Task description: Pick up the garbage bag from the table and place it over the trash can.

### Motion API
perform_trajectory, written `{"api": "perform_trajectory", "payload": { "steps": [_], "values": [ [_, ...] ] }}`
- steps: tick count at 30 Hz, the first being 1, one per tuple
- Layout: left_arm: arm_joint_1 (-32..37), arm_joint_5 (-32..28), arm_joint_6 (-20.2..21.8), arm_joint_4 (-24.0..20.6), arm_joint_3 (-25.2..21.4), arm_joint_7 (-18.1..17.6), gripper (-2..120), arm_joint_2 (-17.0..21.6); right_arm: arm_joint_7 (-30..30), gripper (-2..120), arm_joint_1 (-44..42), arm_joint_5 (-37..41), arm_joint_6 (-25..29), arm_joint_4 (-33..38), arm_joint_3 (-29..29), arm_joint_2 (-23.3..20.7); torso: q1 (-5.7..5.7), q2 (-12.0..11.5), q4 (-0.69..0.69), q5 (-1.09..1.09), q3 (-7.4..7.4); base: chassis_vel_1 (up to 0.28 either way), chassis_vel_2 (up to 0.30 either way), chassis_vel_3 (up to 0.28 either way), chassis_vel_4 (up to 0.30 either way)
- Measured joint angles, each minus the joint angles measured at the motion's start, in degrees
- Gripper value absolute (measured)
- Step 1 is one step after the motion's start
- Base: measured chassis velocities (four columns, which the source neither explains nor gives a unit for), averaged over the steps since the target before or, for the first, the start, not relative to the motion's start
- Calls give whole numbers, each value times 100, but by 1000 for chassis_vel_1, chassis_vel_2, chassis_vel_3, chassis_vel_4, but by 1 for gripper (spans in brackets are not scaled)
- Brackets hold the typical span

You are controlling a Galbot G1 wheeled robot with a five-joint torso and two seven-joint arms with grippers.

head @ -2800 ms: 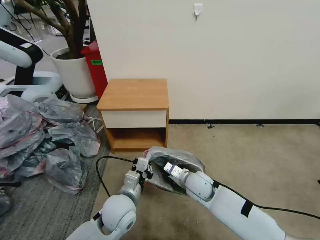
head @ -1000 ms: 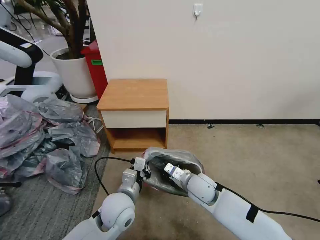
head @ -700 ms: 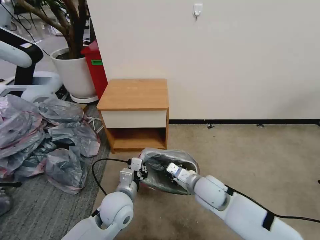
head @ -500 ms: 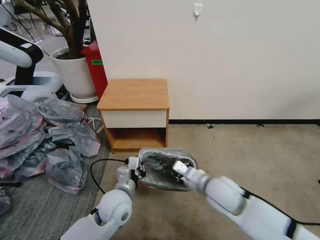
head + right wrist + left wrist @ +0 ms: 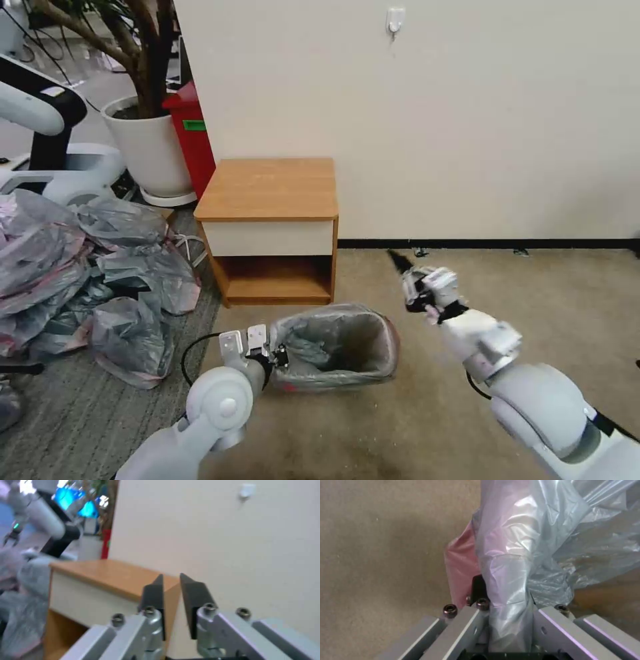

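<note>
head view: garbage bag (image 5: 333, 347) sits draped over the trash can (image 5: 390, 347) on the carpet (image 5: 533, 300), just in front of the table (image 5: 267, 190), mouth open upward, pink band low on the near side. my left gripper (image 5: 275, 355) is at the bag's left edge, touching it; grip itself is too small to read here. my right gripper (image 5: 400, 261) is up and to the right of the can, well apart from the bag, pointing toward the wall (image 5: 467, 120). heap of grey bags (image 5: 80, 267) off to the left.

left wrist view: fills that gap. my fingers (image 5: 480, 590) are clamped on a fold of grey plastic (image 5: 510, 580), pink band (image 5: 460, 562) beside it.

right wrist view: my fingers (image 5: 191, 597) are nearly closed, narrow slit between them, holding nothing. table top (image 5: 110, 576) and wall sit beyond them.
</note>
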Motion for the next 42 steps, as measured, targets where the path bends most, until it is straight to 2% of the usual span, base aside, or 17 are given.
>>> {"api": "perform_trajectory", "payload": {
  "steps": [2, 4, 6, 10, 12, 13, 15, 18, 19, 21, 23, 25, 28, 30, 36, 39, 42],
  "values": [
    [-38, -52, 44, 87, 1, -2, 1, -12, 47, 26, -178, -75, 224, 15, 143, 185, 0, 0, 0, 0, 0, 0, 0, 0, 0],
    [-45, -72, 57, 106, 4, -2, 1, -18, 57, 28, -207, -108, 264, 15, 168, 218, 0, 0, 0, 0, 0, 0, 0, 0, 0],
    [-77, -114, 97, 211, 28, -1, 1, -70, 72, 40, -370, -387, 584, -31, 339, 463, 0, 0, 0, 0, 0, 0, 0, 0, 0],
    [-87, -69, 101, 272, 61, 13, 1, -92, 80, 52, -483, -444, 633, -31, 373, 666, 0, 0, 1, 0, 0, 0, 0, 0, 0],
    [-76, 29, 101, 290, 76, 25, 1, -95, 80, 63, -560, -475, 649, -30, 359, 806, 0, 0, 1, 0, 0, 0, 0, 0, 0],
    [-76, 29, 101, 290, 76, 25, 1, -95, 80, 63, -560, -475, 649, -30, 359, 806, 0, 0, 1, 0, 0, 0, 0, 0, 0],
    [-55, 144, 101, 293, 88, 45, 1, -88, 80, 75, -592, -495, 663, -30, 346, 868, 0, 1, 1, 1, 0, 0, 0, 0, 0],
    [-35, 186, 101, 278, 89, 47, 1, -82, 79, 82, -604, -508, 676, -31, 346, 889, 0, 1, 2, 0, 0, 0, 0, 0, 0],
    [-19, 225, 106, 258, 88, 44, 7, -72, 78, 88, -612, -511, 680, -32, 350, 894, 0, 0, 1, 0, 0, 0, 0, 0, 0],
    [-12, 237, 110, 245, 88, 43, 10, -68, 77, 92, -617, -512, 680, -33, 350, 896, 0, 0, 1, 0, 0, 0, 0, 0, 0],
    [3, 246, 130, 175, 91, 43, 21, -53, 76, 101, -626, -519, 680, -38, 351, 920, 0, 0, 1, -2, 1, 0, 0, 0, 0],
    [4, 247, 134, 144, 91, 43, 25, -46, 75, 103, -627, -522, 680, -39, 351, 933, 0, 0, 1, -1, 0, 0, 0, 0, 0],
    [7, 244, 146, 94, 87, 46, 40, -29, 71, 110, -634, -534, 677, -40, 351, 962, 0, 0, 1, -1, 0, 0, 0, 0, 0],
    [9, 243, 148, 84, 84, 49, 43, -25, 70, 111, -637, -536, 677, -41, 351, 967, 0, 0, 1, -1, 1, 0, 0, 0, 0],
    [27, 223, 182, -25, 56, 95, 66, -6, 67, 113, -646, -542, 667, -54, 366, 1009, 0, -1, 1, 0, 1, 0, 0, 0, 0],
    [50, 261, 183, -98, 37, 182, 74, 32, 67, 112, -649, -544, 654, -55, 370, 1028, 0, -1, 1, 0, 1, 0, 0, 0, 0],
    [94, 384, 178, -273, 2, 319, 89, 125, 76, 108, -625, -529, 620, -55, 402, 1034, 0, -1, 1, 0, 1, 0, 0, 0, 0]
  ]
}}
